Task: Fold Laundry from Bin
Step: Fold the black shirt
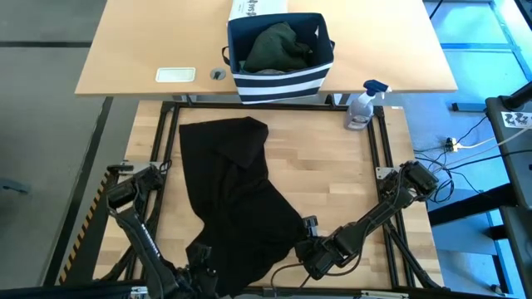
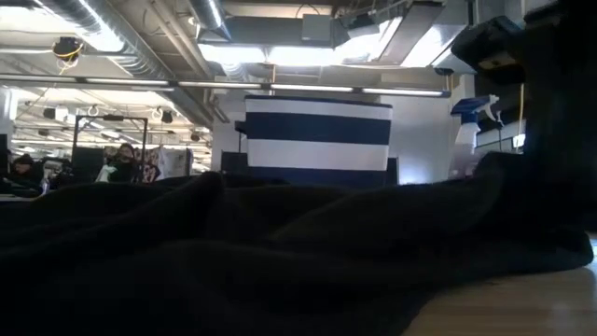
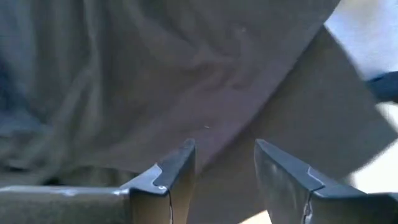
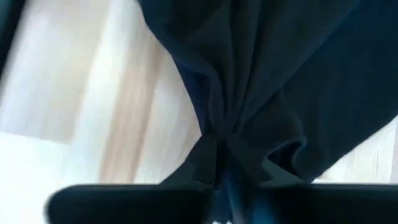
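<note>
The laundry in play is a black soft cloth garment (image 1: 241, 199), spread crumpled over the pale wooden table (image 1: 349, 183). The right gripper (image 4: 224, 168) has its jaws pinched nearly shut on a gathered bunch of the garment's edge, with folds fanning away from the pinch. In the overhead view this right gripper (image 1: 312, 249) sits at the garment's near right corner, close to the table's front edge.

The left gripper (image 3: 224, 171) has its jaws parted with a clear gap between them and nothing in that gap; dark cloth lies just beyond the tips. From above, the left gripper (image 1: 202, 264) is at the garment's near left corner, partly over the cloth.

Away from both jaws, the garment stretches toward the far side of the table. Beyond its far edge stands the boxy dark navy fabric bin with white stripes (image 1: 281, 79), on a second, lighter table, holding a dark green garment (image 1: 278, 48). A clear spray bottle with a blue trigger (image 1: 363, 106) stands near the bin, well apart from the black cloth.

The step in hand looks like laying the garment flat. To do it well, the left jaws should close on a single edge at that corner, not a bunch. Both arms should then draw apart evenly, keeping the cloth low so it flattens without dragging off the front.
</note>
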Available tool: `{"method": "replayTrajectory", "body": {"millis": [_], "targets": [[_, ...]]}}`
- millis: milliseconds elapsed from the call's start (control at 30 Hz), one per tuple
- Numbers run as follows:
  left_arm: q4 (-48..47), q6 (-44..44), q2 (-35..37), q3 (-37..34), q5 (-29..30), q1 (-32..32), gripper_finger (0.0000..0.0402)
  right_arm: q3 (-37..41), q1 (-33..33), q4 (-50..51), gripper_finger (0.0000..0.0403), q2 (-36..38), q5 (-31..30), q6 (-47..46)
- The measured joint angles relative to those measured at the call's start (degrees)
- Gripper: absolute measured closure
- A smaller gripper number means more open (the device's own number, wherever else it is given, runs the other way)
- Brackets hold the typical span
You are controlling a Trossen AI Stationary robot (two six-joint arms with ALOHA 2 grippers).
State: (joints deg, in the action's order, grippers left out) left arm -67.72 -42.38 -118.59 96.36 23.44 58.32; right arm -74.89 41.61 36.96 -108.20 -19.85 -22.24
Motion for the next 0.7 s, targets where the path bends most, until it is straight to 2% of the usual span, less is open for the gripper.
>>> {"method": "replayTrajectory", "body": {"millis": [167, 367, 533, 700], "targets": [[-0.4, 0.9, -0.6, -3.0, 2.7, 1.9, 0.0244, -5.7, 0.0, 1.4, 0.0293, 0.0, -0.2, 0.7], [7.4, 3.6, -0.6, -9.5, 3.5, 3.1, 0.0244, -10.5, 0.0, 6.3, 0.0219, 0.0, -6.1, 3.0], [8.5, 6.4, -0.6, -12.2, 7.8, 2.7, 0.0244, -11.0, 0.0, 7.0, 0.0202, 0.0, -8.0, 2.3], [11.4, 10.0, -0.6, -16.2, 5.4, 1.6, 0.0244, -11.0, 0.0, 7.4, 0.0201, 0.0, -8.5, 1.2]]}}
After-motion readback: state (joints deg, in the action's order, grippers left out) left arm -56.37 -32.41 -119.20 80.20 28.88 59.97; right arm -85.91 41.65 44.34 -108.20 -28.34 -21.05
